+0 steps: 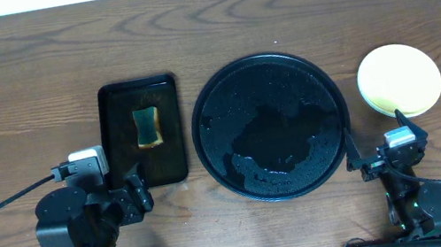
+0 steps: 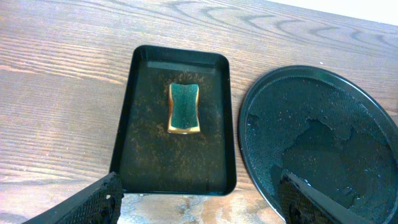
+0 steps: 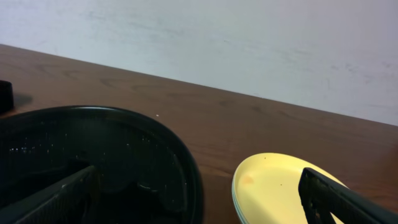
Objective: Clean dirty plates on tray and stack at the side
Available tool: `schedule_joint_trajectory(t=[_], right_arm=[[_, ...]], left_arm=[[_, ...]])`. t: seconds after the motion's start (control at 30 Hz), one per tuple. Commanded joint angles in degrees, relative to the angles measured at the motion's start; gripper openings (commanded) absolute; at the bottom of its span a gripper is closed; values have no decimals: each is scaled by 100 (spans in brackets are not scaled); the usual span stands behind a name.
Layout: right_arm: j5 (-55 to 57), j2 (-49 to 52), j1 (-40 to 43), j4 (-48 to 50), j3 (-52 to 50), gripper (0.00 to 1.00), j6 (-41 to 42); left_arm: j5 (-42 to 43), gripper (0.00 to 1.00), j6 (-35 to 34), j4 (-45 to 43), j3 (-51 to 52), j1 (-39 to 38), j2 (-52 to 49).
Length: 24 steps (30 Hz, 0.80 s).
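Plates [image 1: 399, 80] are off the tray and piled on the bare table [image 1: 14, 68], just ahead of the right gripper [image 3: 198, 174] and a bit past its right-hand finger. The pale yellow one's on top with a thin paler rim peeking out underneath, and I can't tell how many are under there. Closest in, both sets of fingers are spread wide with nothing in them. The right gripper's left-hand finger sits right at the edge of the big round black tray [image 1: 286, 85], which is glossy and wet with puddles across its floor. The left gripper [image 2: 199, 183] hangs at the near end of the small rectangular tray [image 2: 143, 155], with its left finger by that tray's near-left corner and its right finger showing against the round tray's near side. Ahead of those fingers, about mid-tray, lies a sponge [image 2: 184, 109], green face up with a yellowish layer below, its long side pointing away from the gripper. The floor around it looks grimy brown. The two trays sit side by side, close but not touching. Further on it's just wood grain, then a pale wall [image 3: 249, 43].
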<state>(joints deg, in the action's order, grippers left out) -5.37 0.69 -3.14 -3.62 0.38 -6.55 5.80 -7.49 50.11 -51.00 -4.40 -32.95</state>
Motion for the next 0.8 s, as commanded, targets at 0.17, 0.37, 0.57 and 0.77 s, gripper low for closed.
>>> schedule_joint_trajectory(t=[0.17,0.37,0.57,0.77], right_arm=[[44,-31,-17,-26,-7,99,-61],[44,-31,-17,-26,-7,99,-61],[44,-31,-17,-26,-7,99,-61],[44,-31,-17,-26,-7,99,-61]], left_arm=[[-48,80,-4,-2,22,-17,11],[-52,80,0,50,26,-17,55],[-142,80,37,-72,546,22,649],[-155,80,-17,-1429,2227,28,1722]])
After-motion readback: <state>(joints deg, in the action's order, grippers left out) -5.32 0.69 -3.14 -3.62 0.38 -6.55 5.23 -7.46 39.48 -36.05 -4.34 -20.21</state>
